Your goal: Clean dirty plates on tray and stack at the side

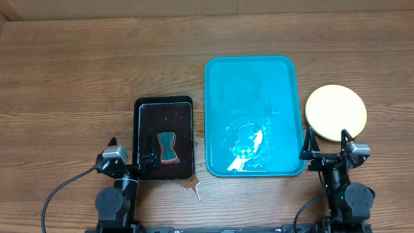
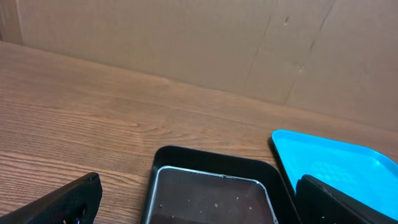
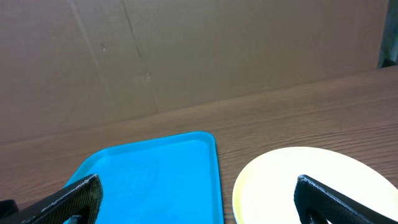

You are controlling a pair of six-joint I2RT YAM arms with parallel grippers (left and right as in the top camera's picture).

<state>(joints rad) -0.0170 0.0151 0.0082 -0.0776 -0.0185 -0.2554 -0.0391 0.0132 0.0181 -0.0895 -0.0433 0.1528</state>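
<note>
- Overhead view of a brown wood-grain tabletop [image 1: 77, 65], with two robot arms at its near edge and a cardboard wall [image 3: 186, 50] behind it.
- The turquoise tray [image 1: 246, 77] lies in the middle, its long axis running away from the robot. No plate is on it, only a wet, foamy patch toward its near end.
- The plates [image 1: 336, 112] sit upside down, a pale yellow round on the tabletop just right of the tray and apart from its lip (how many are stacked cannot be told from above).
- The right gripper [image 1: 327, 138] is held well above the table at the near right, fingers spread wide and holding nothing. The plates lie directly ahead of it, just beyond its tips; being round, they have no long axis to line up with.
- The left gripper [image 2: 198, 186] is likewise spread wide and empty, at the near end of a smaller black tray [image 1: 163, 99] that holds a sponge [image 1: 168, 147] in dark liquid.
- The right arm is plainly nearer the plates; the left is well apart from them, beyond both trays.
- A small puddle [image 1: 192, 188] wets the tabletop by the black tray's near right corner.
- Judging by the bare tray and the stack at the side, the task looks finished or nearly so.
</note>
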